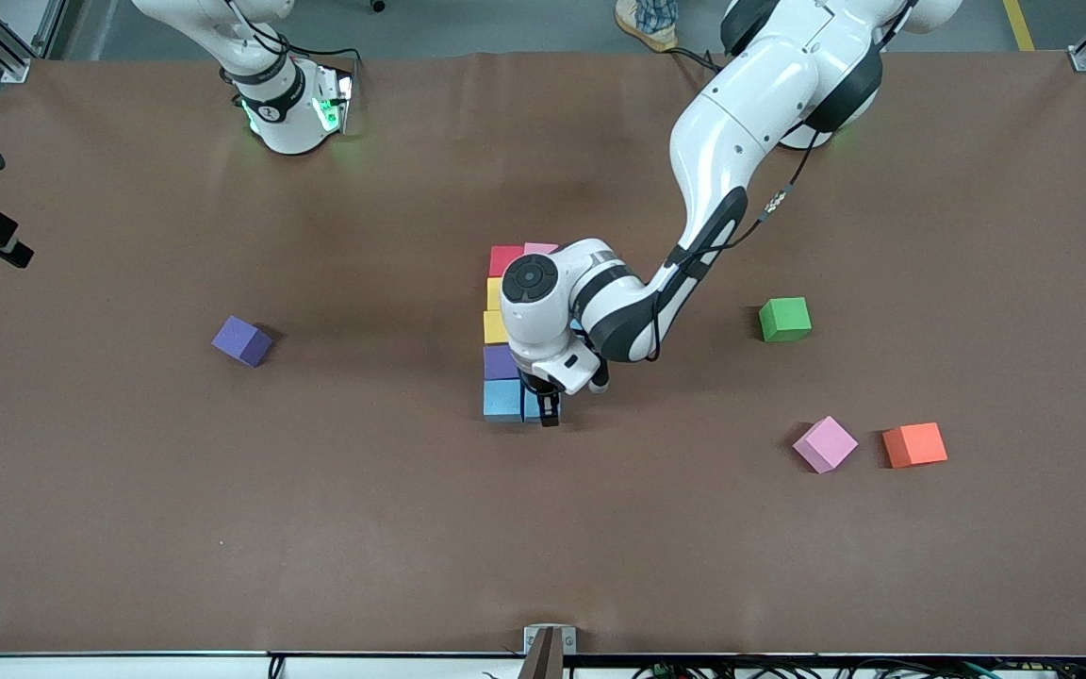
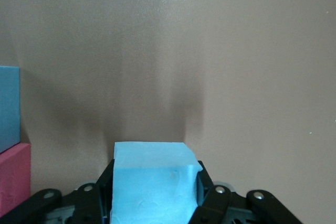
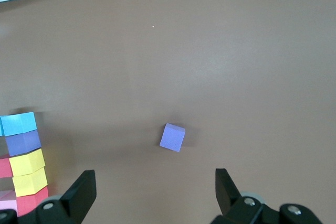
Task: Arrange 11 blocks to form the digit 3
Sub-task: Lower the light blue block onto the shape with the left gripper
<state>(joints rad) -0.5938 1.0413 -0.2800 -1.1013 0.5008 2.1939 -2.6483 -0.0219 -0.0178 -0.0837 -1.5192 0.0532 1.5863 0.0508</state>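
The digit 3 is partly hidden under my left arm. One column shows: a red block (image 1: 505, 259) with a pink block (image 1: 540, 248) beside it, two yellow blocks (image 1: 494, 309), a purple block (image 1: 500, 361) and a light blue block (image 1: 503, 399). My left gripper (image 1: 544, 409) is shut on another light blue block (image 2: 152, 161), low at the table right beside that end block. A loose purple cube (image 1: 242, 340) lies toward the right arm's end and shows in the right wrist view (image 3: 172, 137). My right gripper (image 3: 154, 182) is open and empty, high up, waiting.
A loose pink cube (image 1: 825, 444), an orange cube (image 1: 914, 444) and a green cube (image 1: 784, 319) lie toward the left arm's end of the table. The right arm's base (image 1: 288, 104) stands at the table's back edge.
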